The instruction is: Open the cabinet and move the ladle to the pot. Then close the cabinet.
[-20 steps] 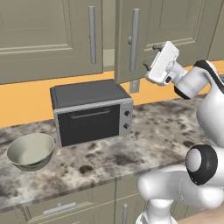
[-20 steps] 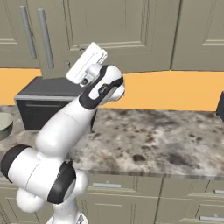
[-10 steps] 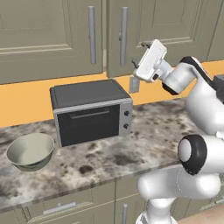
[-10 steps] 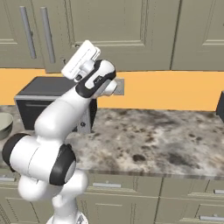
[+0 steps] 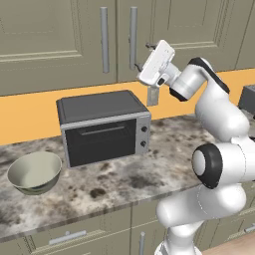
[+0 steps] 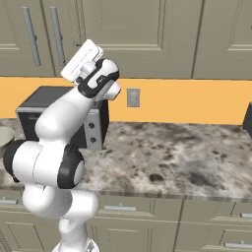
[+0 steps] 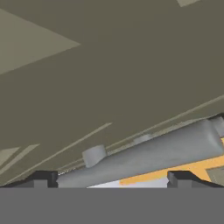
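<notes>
Swung left across the wall cupboards since a second ago, hand now raised in front of the cabinet [image 5: 117, 37], by the lower end of its right-hand handle [image 5: 133, 39]. Gripper [image 7: 112, 177] opened wide, fingertips [image 7: 43, 178] standing far apart with the handle running slantwise between them, seen close up in the hand view; nothing held, and contact with the bar could not be told. Widened a little over that second, then held steady. Cabinet doors both shut, two long silver bars side by side at the middle, mounted on the far wall above the orange backsplash [image 5: 30, 117]. Seen in the right base view too, cabinet [image 6: 29, 34] at far left with the white hand reaching up toward its handles. Below and slightly left of the hand, a dark toaster oven [image 5: 103, 127] set on the speckled stone counter [image 5: 124, 184], door closed, two knobs at its right. Near the left edge of the counter, a pale green bowl [image 5: 35, 172], close beside the oven. On the backsplash just right of the oven, a grey wall outlet [image 6: 133, 97]. Under the counter, lower drawers [image 6: 206, 231] with short handles, all closed.
</notes>
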Available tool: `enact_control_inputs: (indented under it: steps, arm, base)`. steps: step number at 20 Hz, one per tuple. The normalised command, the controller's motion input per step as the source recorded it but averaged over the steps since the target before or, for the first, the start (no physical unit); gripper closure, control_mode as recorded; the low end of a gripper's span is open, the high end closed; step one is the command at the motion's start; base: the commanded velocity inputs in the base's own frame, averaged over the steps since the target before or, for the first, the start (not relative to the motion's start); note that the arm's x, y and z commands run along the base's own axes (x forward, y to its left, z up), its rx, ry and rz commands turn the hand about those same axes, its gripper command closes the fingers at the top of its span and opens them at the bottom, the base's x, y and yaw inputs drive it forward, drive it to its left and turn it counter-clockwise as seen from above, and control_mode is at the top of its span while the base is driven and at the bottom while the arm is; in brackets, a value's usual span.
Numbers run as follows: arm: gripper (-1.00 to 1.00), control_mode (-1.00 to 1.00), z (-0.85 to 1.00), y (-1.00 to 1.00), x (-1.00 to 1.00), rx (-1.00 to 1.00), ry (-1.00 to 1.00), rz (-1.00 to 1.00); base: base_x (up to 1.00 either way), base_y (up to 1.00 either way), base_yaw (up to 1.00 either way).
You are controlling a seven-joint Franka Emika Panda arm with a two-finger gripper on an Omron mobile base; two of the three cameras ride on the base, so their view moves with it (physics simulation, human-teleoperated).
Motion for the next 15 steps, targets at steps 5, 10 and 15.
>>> enact_control_inputs:
  steps: [5,10,15]
  arm:
    - [-1.0,-1.0,0.04,0.39,0.48,0.0,0.0,-0.01]
    - [-1.0,-1.0,0.0,0.27,0.48,0.0,0.0,-0.01]
    - [-1.0,-1.0,0.01,0.25,0.28,-0.01,0.0,-0.02]
  base:
    - [0.0,0.0,0.0]
    - [0.0,0.0,0.0]
    - [0.0,0.0,0.0]
